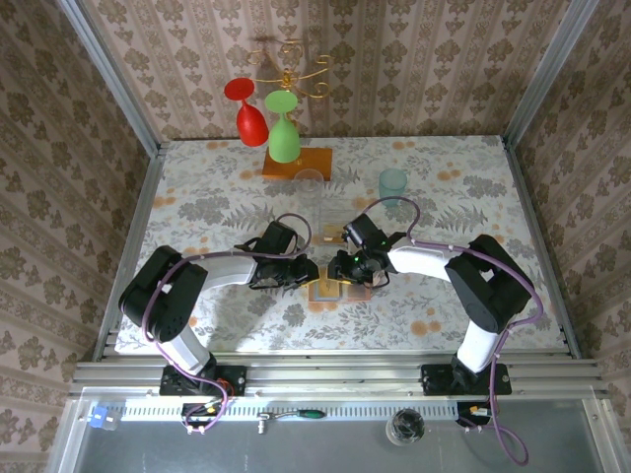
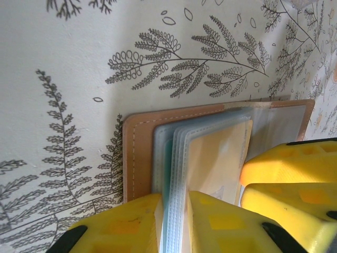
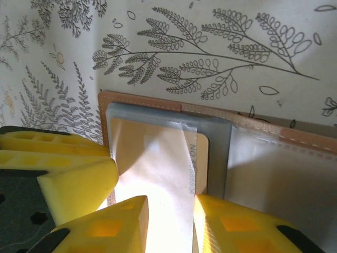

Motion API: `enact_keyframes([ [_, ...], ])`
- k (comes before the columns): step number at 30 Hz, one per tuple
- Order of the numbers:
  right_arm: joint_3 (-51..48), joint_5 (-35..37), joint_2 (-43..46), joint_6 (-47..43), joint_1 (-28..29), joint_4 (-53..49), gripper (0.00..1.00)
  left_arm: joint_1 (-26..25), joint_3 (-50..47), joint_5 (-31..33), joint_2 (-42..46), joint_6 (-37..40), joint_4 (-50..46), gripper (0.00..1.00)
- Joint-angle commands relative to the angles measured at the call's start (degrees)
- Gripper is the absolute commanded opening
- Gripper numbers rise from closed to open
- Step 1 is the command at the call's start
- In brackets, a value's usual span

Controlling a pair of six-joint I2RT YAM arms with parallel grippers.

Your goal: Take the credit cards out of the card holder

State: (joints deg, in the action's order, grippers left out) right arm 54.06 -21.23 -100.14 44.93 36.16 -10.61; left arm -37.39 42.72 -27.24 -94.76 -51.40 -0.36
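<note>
Left gripper (image 2: 174, 204) is closest to the lens. Its yellow moulded jaws are narrow, part open around the edge of the card holder's stack of plastic sleeves (image 2: 169, 158), not yet closed on it. My read: it'll be the anchor, so a pull from the other side doesn't drag the holder. The holder lies open and flat on the fern-print tabletop (image 2: 79, 79), mid-table between the arms. The cover is salmon, leather-look, with pale stitching and rounded corners. The sleeves are frosted blue-grey film with stitched edges, and look floppy. A tan card (image 3: 137, 153) sits inside the top sleeve (thin, flat, matte, a line of print near one edge). Right gripper (image 3: 171, 204): jaws set narrow, straddling that sleeve's end. Can't tell if they bite card, film or nothing yet.
</note>
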Motion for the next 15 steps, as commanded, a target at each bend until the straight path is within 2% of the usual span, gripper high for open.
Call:
enact_keyframes([
  [1, 1.3, 3.6, 0.7, -1.6, 0.3, -4.3, 0.30, 0.6, -0.8, 1.2, -0.1, 0.4, -2.4, 0.21],
  [15, 2.6, 5.5, 4.4, -2.9, 0.5, -7.9, 0.30, 0.6, 0.3, 1.3, 1.9, 1.0, -4.1, 0.21],
])
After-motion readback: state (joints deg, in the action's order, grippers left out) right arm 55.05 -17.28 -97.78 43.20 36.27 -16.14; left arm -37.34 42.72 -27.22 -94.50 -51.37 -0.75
